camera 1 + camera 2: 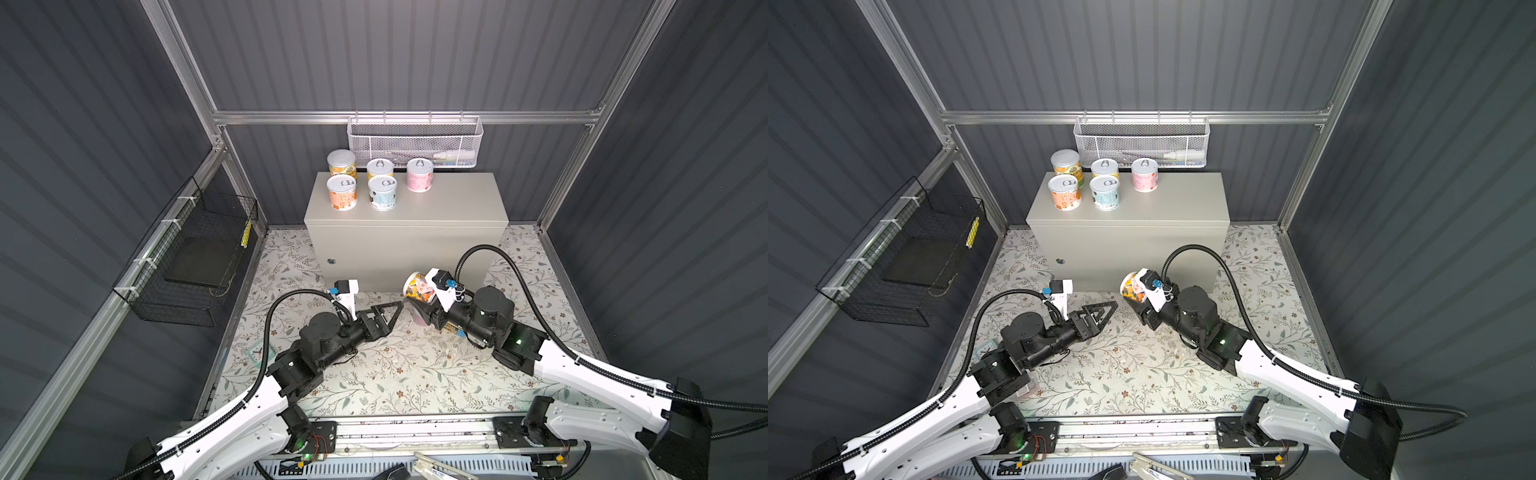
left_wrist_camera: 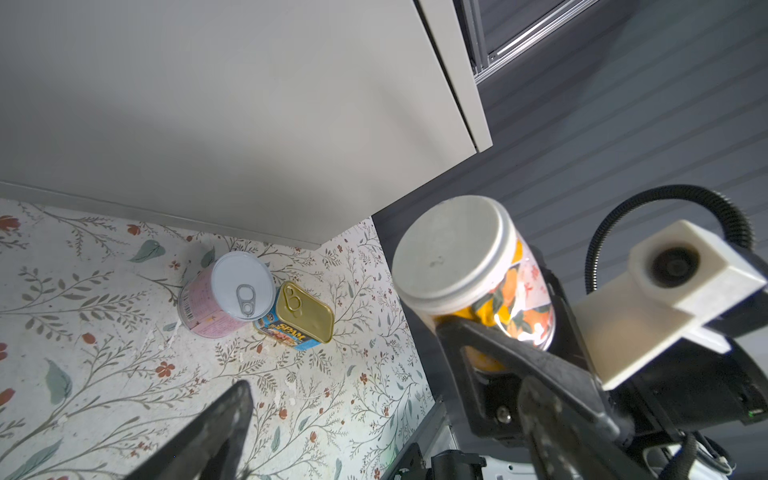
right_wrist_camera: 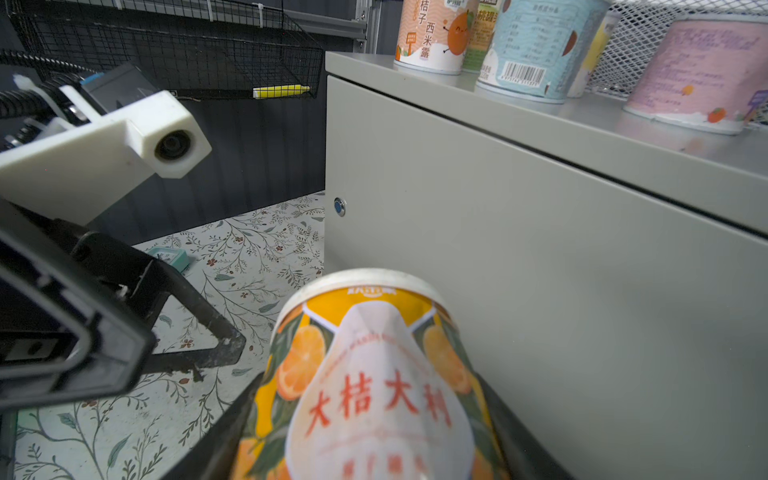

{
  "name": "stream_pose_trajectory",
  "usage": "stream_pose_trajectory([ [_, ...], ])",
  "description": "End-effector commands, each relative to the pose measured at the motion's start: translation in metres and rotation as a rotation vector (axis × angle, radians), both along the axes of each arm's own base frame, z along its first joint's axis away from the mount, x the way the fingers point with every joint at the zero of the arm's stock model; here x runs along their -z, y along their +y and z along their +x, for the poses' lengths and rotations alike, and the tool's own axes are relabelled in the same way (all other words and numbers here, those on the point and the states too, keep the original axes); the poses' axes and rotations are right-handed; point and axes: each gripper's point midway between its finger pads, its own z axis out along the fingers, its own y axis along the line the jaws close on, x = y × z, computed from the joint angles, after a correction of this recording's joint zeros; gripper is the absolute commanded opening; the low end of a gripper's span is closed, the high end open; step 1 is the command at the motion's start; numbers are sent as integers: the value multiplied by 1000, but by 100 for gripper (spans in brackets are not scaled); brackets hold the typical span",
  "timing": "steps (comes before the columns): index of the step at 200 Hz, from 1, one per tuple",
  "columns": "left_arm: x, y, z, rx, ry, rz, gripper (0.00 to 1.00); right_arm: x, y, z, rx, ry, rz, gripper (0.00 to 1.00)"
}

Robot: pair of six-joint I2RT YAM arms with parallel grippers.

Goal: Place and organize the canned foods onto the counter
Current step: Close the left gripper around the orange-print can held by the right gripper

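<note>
Several canned foods stand upright on the left half of the counter [image 1: 457, 199], among them an orange can [image 1: 341, 192], a blue can [image 1: 382, 193] and a pink can [image 1: 419, 174]. My right gripper [image 1: 422, 305] is shut on an orange-labelled can [image 1: 417, 289], held tilted above the mat just in front of the counter; it fills the lower middle of the right wrist view [image 3: 365, 374]. In the left wrist view, a pink can [image 2: 226, 295] and a gold tin [image 2: 303, 316] sit touching on the mat by the counter's front. My left gripper [image 1: 390, 311] hangs open and empty left of the held can.
A white mesh basket [image 1: 411, 141] hangs on the back wall just above the counter. A black wire basket [image 1: 195, 266] is fixed to the left wall. A small teal item [image 1: 257, 353] lies on the floral mat [image 1: 415, 374] beside my left arm.
</note>
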Motion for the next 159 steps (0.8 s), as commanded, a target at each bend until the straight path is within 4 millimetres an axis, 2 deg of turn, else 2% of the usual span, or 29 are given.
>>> stream_pose_trajectory([
  [1,-18,-1,5,-10,-44,-24,100,-35,0,-3,0,-61,130,57],
  [32,-18,-4,11,-25,-56,-31,100,-33,5,-4,-17,-45,164,58],
  [71,-29,-1,19,-70,-92,-90,100,-32,14,-5,-35,-35,198,58],
  [77,-31,0,19,-78,-97,-100,100,-21,20,-1,-36,-19,175,58],
  [100,-34,4,22,-104,-117,-130,100,-18,23,1,-35,-18,178,57],
  [159,-24,4,27,-126,-88,-127,100,-21,32,1,-55,-4,247,58],
])
